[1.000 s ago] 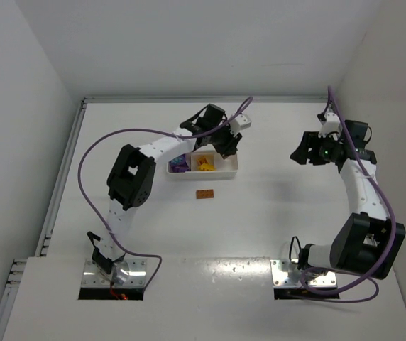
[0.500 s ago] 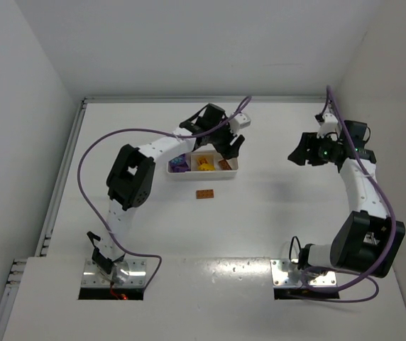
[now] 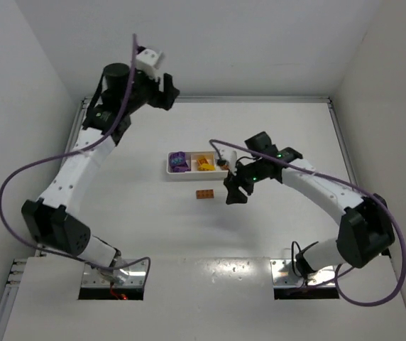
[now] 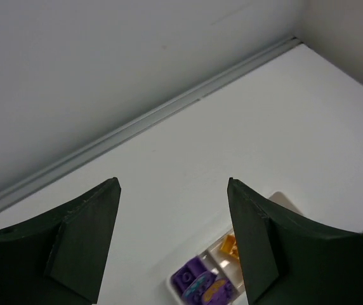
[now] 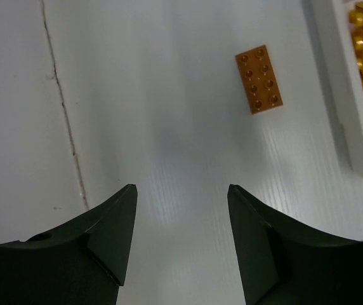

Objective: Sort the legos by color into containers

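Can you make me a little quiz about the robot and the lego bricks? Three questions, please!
1. True or false: the orange-brown brick lies on the table, outside the tray.
2. Seen from above, which colour sits in the tray's left compartment? A purple, B yellow, C green.
3. Which is nearer the loose brick, the left gripper or the right gripper?
Key: 1 true; 2 A, the purple bricks; 3 right.
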